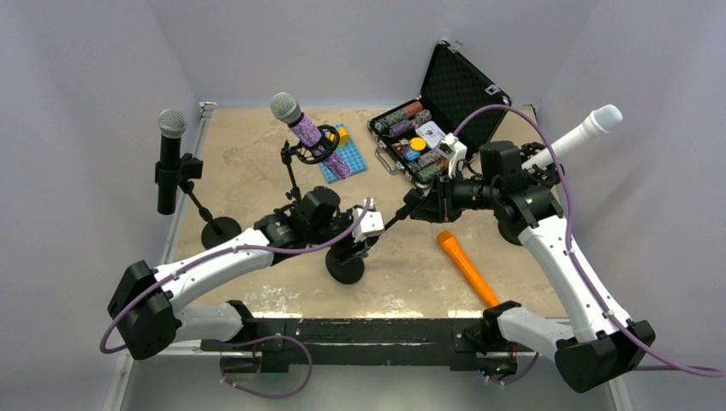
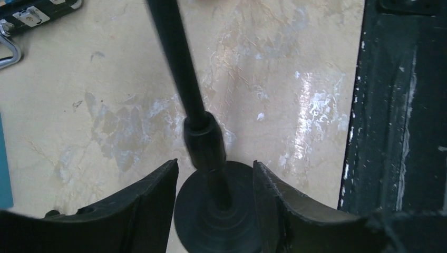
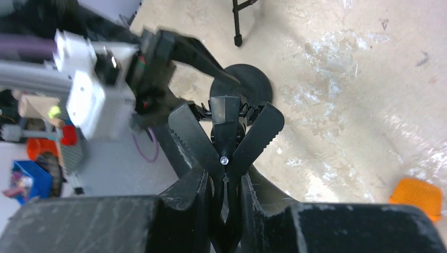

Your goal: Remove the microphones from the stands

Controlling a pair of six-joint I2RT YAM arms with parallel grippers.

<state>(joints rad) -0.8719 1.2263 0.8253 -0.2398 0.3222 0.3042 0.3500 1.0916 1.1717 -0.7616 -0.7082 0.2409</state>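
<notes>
An orange microphone (image 1: 467, 265) lies flat on the table right of centre; its end shows in the right wrist view (image 3: 416, 196). The black stand has a round base (image 1: 345, 269) and a thin pole leaning up to the right. My left gripper (image 1: 358, 250) is low by the base, open, with the pole (image 2: 182, 68) passing between its fingers (image 2: 153, 200) without touching them; the base (image 2: 211, 226) lies below. My right gripper (image 1: 425, 205) is shut on the jaws of the stand's clip (image 3: 226, 113). The clip's serrated handles are spread and its jaws hold nothing.
A black microphone (image 1: 170, 158) stands on a stand at the left wall. A purple one (image 1: 308, 133) is on a stand at the back. A white one (image 1: 582, 133) is at the right. An open case (image 1: 428, 137) and a blue mat (image 1: 342, 154) lie behind.
</notes>
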